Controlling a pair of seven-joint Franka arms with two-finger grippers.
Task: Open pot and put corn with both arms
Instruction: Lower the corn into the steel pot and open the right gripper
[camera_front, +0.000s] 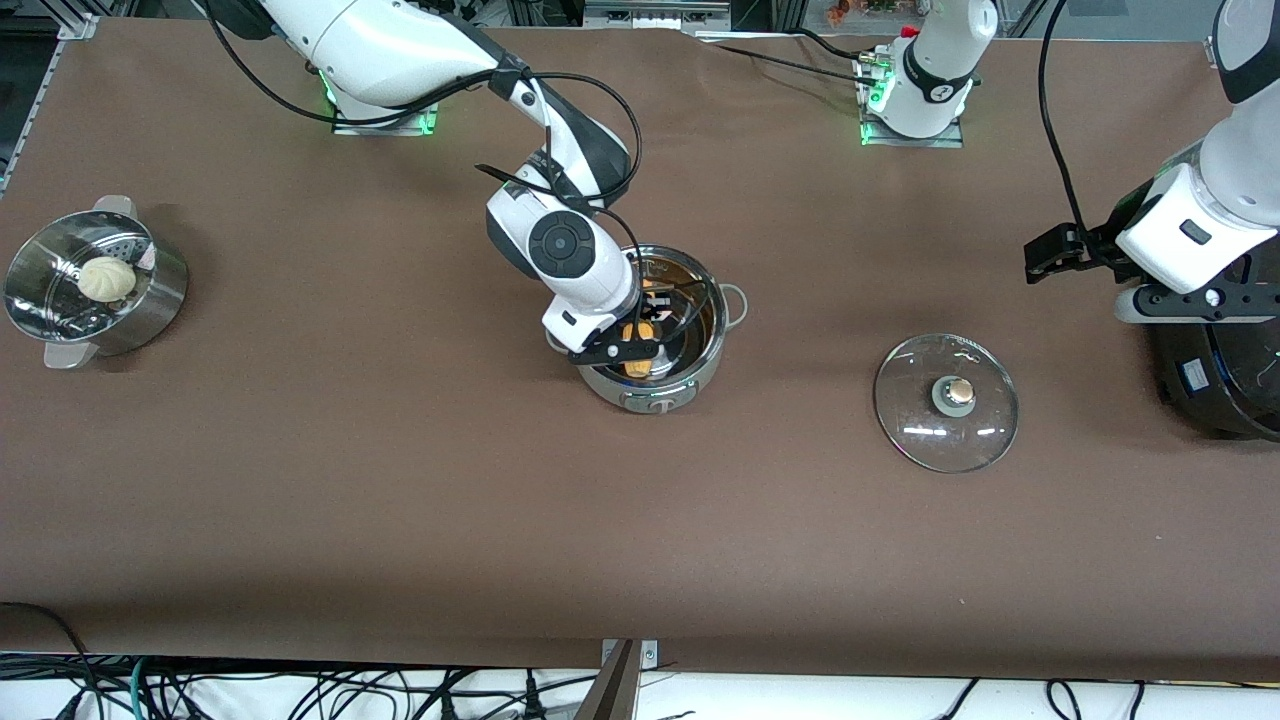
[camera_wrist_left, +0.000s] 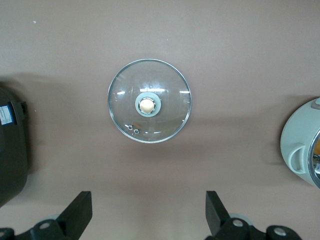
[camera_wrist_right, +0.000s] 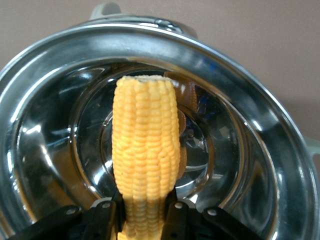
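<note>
A: Corn (camera_wrist_right: 145, 155) hangs inside the pot (camera_front: 700, 362), pinched in the right hand (camera_wrist_right: 145, 212). Let go crooked, it might jam against the rim.

B: Left hand (camera_wrist_left: 149, 212), fingers apart, waits above the lid (camera_front: 946, 402) on the table (camera_front: 400, 500).

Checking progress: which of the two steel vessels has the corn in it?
The pot mid-table, under the right tool gripping the corn; the steamer basket holds a bun.

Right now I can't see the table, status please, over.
Right hand shut on corn, inside open pot. Left hand open, waiting over table above glass lid. Nothing in the way.
</note>
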